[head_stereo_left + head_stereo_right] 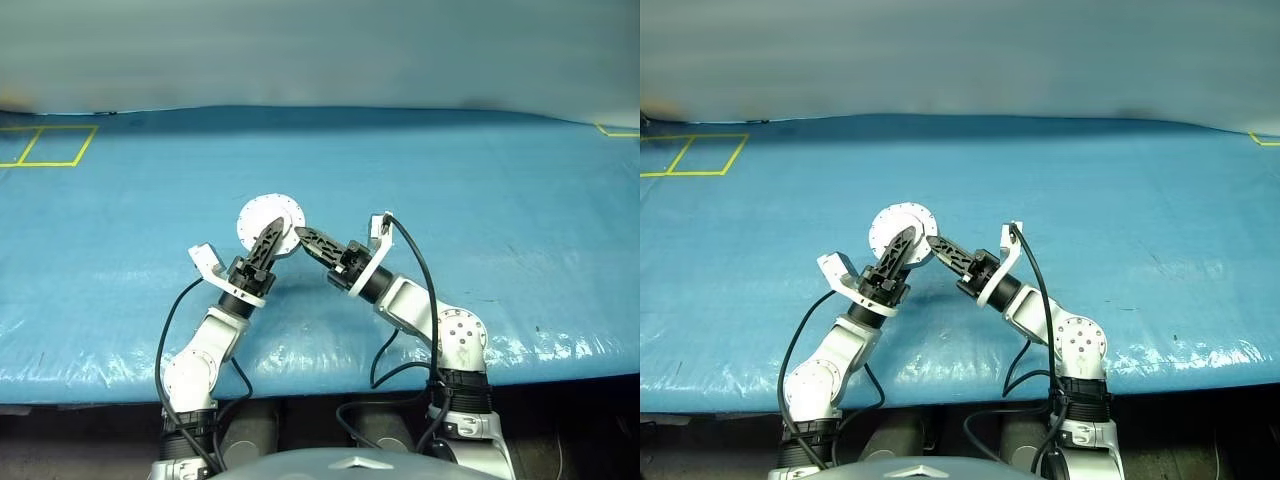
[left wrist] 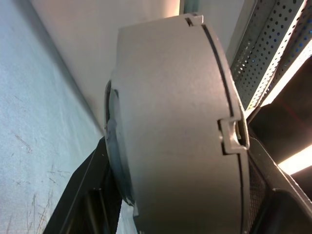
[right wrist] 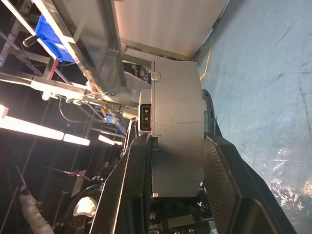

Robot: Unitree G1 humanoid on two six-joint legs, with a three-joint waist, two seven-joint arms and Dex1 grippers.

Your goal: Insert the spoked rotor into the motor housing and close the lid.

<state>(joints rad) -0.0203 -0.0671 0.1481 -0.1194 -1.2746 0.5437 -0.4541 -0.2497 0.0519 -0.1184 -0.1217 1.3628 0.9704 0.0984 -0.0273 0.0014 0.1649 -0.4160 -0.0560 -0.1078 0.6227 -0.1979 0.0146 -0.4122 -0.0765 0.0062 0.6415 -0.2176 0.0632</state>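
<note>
Left end effector (image 1: 278,236): black fingers reach up onto the motor housing's near left side; its wrist view has a dark finger on each side of the grey can, so it appears to pinch the housing across its wall.
Right end effector (image 1: 308,238): fingers clamp the motor housing from its near right side; its wrist view shows the grey can wall squeezed between the two ribbed pads (image 3: 220,170).
Bench (image 1: 520,220): wide surface under a blue sheet, reaching far beyond the housing on every side.
Motor housing (image 1: 270,217): round silver can held between both arms over the middle of the bench, flat face toward the camera; whether it touches the sheet cannot be told.
Lid (image 2: 233,112): a seam and small latch tabs run round the can, suggesting the lid sits shut against the housing.
Spoked rotor: likely already inside the housing, judging by the closed seam.
Progress: apparently near the end; what remains is probably confirming the latch and setting the housing down.
Edges and room: the bench's front edge lies just behind the forearms; yellow tape marks (image 1: 48,145) sit well away, far left of the housing. Open sheet surrounds the housing.
</note>
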